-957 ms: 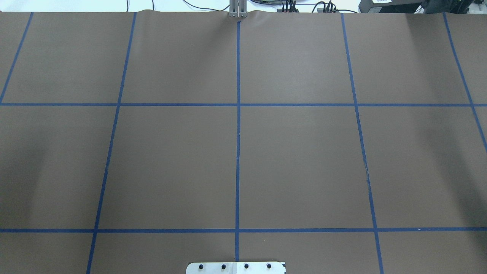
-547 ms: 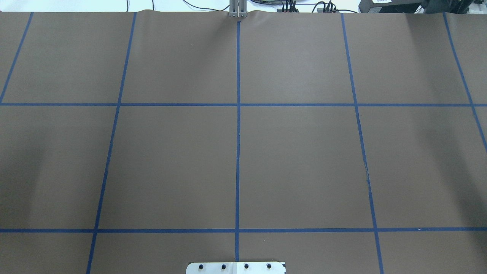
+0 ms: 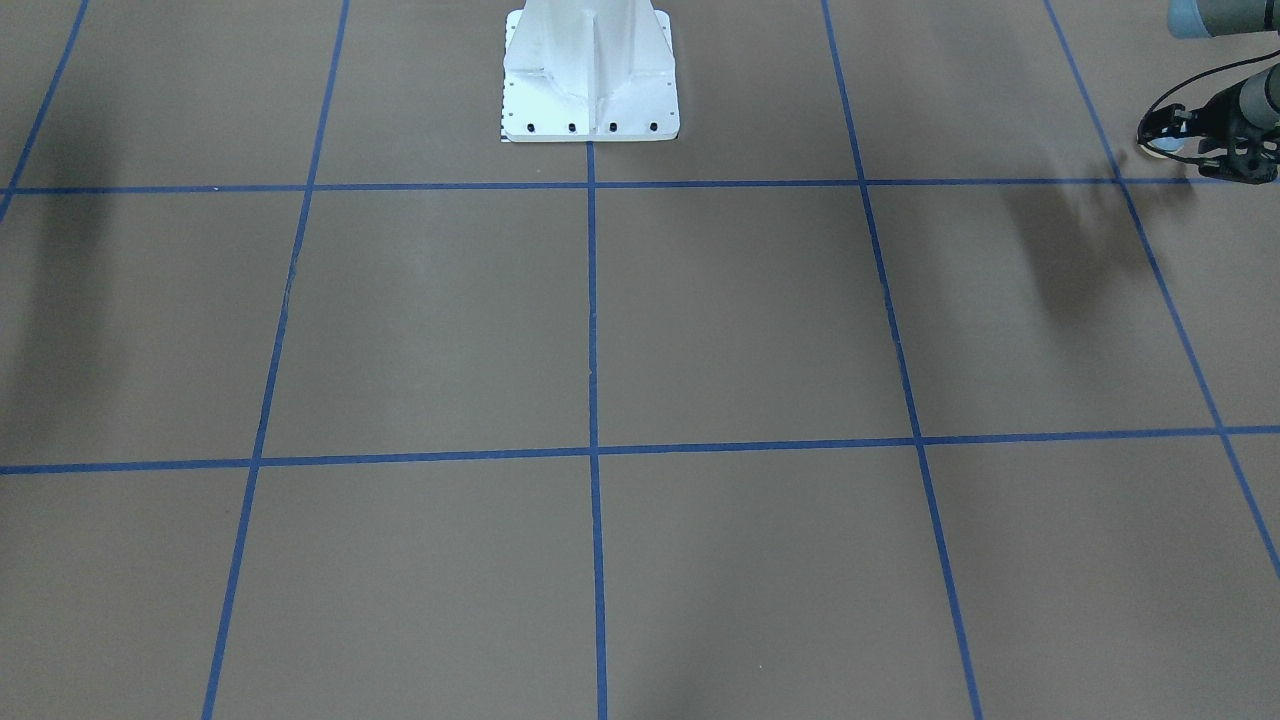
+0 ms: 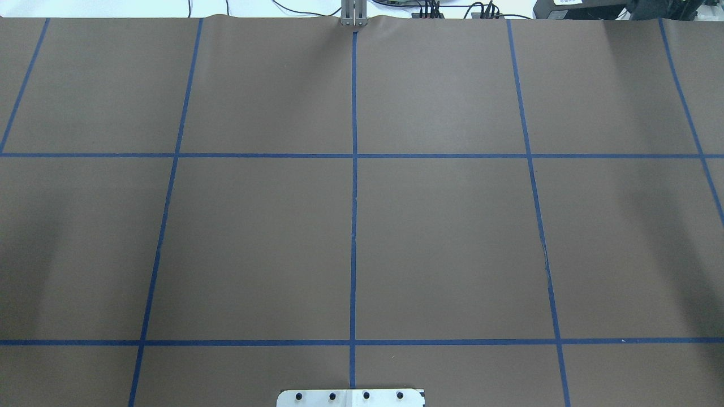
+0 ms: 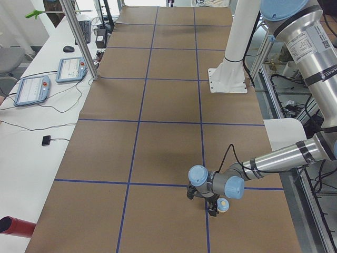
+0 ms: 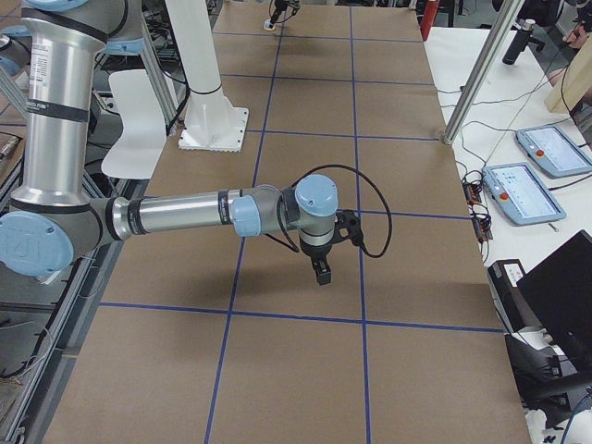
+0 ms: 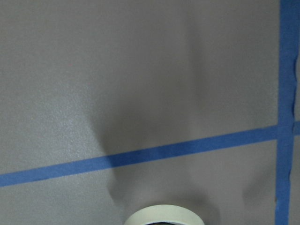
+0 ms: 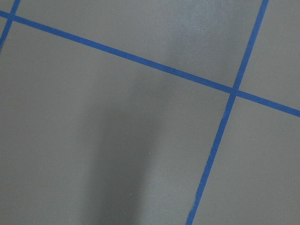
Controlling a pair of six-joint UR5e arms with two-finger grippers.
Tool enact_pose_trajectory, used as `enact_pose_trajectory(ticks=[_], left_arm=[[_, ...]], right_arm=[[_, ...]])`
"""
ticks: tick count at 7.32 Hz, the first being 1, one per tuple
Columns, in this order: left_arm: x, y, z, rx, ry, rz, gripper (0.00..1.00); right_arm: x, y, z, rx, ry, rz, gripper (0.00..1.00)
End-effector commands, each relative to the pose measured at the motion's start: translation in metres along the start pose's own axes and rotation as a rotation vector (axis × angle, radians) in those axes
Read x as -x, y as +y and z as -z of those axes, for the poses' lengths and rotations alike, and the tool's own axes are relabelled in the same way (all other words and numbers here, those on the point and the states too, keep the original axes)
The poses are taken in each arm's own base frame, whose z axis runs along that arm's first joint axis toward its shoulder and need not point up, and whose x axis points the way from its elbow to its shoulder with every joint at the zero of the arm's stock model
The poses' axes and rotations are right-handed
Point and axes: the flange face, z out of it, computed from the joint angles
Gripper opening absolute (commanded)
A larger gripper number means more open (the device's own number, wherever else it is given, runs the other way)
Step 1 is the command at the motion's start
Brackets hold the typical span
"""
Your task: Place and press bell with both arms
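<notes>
The bell (image 3: 1163,146) is light blue with a cream base. It sits between the fingers of my left gripper (image 3: 1162,138) at the table's far left end, close to the brown mat. In the exterior left view the left gripper (image 5: 214,206) points down with the bell (image 5: 224,204) at its tip. The left wrist view shows only the bell's cream rim (image 7: 164,214) at the bottom edge, below a blue tape line. My right gripper (image 6: 321,275) hangs pointing down over the mat at the table's right end. I cannot tell if it is open or shut. Neither arm shows in the overhead view.
The white bolted pedestal (image 3: 590,80) stands at the robot's side of the table. Blue tape lines (image 4: 353,226) divide the brown mat into squares. Two tablets (image 5: 31,89), cables and a metal post (image 5: 79,39) are on the white bench beyond the far edge.
</notes>
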Motion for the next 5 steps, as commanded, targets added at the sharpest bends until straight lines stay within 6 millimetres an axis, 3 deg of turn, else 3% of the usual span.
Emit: enact_pose_trajectory(ticks=[1, 5], left_arm=[[-0.0017, -0.0001, -0.0023, 0.009, -0.002, -0.007, 1.00], [-0.0055, -0.0008, -0.0098, 0.035, -0.010, 0.011, 1.00]], right_arm=[[0.0011, -0.0003, -0.0015, 0.004, -0.001, 0.001, 1.00], [0.0008, -0.0001, -0.0045, 0.011, -0.003, 0.001, 1.00]])
